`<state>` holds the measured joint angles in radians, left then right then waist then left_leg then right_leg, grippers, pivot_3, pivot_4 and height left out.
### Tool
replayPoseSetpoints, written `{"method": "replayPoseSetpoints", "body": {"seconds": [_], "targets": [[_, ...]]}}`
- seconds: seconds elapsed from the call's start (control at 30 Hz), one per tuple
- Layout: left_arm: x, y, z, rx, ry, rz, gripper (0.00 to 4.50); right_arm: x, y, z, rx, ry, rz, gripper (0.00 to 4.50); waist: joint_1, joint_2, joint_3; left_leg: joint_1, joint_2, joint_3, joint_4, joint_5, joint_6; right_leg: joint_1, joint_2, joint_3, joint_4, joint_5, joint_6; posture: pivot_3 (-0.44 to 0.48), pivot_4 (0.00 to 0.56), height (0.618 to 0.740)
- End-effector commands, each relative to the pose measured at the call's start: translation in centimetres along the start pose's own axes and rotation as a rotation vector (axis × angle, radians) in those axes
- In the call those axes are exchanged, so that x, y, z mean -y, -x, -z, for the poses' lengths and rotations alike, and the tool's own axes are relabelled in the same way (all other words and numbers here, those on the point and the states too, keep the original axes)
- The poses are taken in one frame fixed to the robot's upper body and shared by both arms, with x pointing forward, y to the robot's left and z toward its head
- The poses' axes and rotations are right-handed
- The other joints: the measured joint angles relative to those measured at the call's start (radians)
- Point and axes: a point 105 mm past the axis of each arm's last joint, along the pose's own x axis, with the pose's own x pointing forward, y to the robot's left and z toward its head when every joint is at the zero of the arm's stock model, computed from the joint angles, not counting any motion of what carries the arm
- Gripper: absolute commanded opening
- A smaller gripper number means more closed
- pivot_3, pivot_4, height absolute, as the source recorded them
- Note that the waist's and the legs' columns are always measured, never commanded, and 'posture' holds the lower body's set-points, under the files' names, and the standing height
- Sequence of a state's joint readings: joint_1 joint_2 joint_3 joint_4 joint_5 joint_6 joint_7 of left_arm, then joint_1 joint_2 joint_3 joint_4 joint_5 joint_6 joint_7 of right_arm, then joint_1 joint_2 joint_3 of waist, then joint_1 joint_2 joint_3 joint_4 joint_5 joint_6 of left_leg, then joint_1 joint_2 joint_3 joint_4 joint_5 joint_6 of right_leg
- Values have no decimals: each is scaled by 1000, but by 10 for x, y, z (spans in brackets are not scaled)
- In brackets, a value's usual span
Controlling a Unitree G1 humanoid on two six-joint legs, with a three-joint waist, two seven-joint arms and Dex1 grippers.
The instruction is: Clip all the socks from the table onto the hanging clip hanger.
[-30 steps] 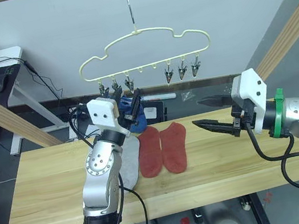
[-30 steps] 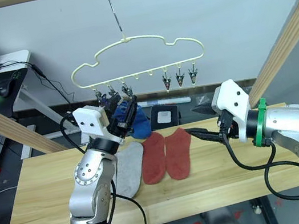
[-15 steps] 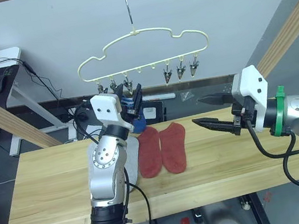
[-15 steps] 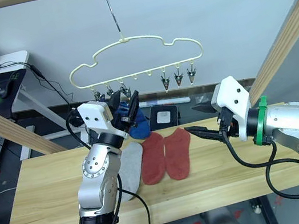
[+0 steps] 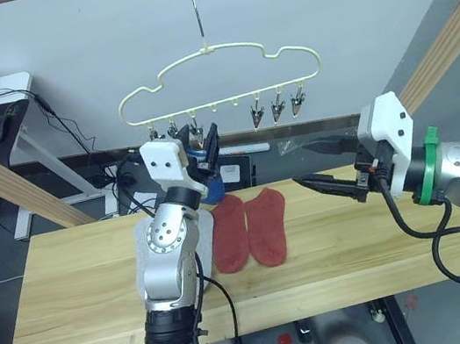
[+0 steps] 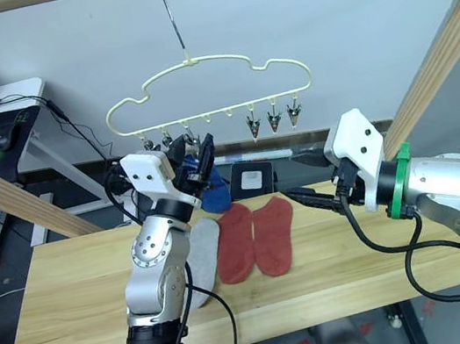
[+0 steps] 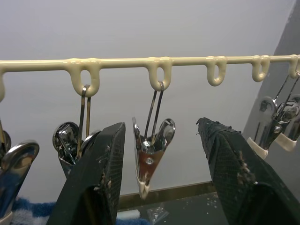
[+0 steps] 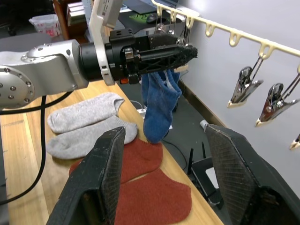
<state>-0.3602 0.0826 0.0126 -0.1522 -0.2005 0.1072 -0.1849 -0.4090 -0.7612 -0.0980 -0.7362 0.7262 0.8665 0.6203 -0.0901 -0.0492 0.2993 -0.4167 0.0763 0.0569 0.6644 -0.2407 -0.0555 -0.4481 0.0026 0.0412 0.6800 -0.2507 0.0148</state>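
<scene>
The pale yellow clip hanger [image 5: 236, 43] hangs by its hook over the table's [image 5: 358, 238] far edge. My left gripper [image 5: 207, 145] is raised to its left clips. It is open, and a silver clip [image 7: 149, 161] hangs between its fingers [image 7: 96, 180]. Two blue socks [image 8: 159, 105] dangle just behind and below this gripper; their tops are hidden. Two red socks [image 5: 229, 233] [image 5: 267, 226] lie side by side on the table. Two grey socks [image 8: 84, 112] [image 8: 89, 136] lie to their left, partly behind my left arm. My right gripper [image 5: 313, 164] hovers open right of the red socks.
Slanted wooden posts [image 5: 0, 181] [image 5: 448, 44] stand at both sides, and a rail runs overhead. A small white desk [image 5: 6, 87] stands at the back left. A black box [image 5: 234, 171] sits on the floor behind the table. Three clips [image 5: 277, 110] hang on the hanger's right.
My left gripper has moved closer to the hanger's left clips. My right gripper has lifted slightly and stayed open.
</scene>
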Motion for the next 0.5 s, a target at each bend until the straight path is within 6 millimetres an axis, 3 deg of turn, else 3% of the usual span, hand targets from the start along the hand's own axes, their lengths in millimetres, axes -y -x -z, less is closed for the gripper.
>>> {"method": "replayPoseSetpoints", "body": {"seconds": [0.03, 0.5], "targets": [[3, -3, -10, 45, -12, 0, 2644, 3, 1, -9, 43, 36, 20, 2823, 0, 0, 0, 0, 0, 0, 0, 0, 0, 0, 0, 0, 0, 0, 0, -228, 292, 740], [6, -8, -11, 61, -13, -4, 2644, 10, -7, -11, 136, 50, 48, 2823, -1, 0, 0, 0, 0, 0, 0, 0, 0, 0, 0, 0, 0, 0, 0, -232, 292, 740]]}}
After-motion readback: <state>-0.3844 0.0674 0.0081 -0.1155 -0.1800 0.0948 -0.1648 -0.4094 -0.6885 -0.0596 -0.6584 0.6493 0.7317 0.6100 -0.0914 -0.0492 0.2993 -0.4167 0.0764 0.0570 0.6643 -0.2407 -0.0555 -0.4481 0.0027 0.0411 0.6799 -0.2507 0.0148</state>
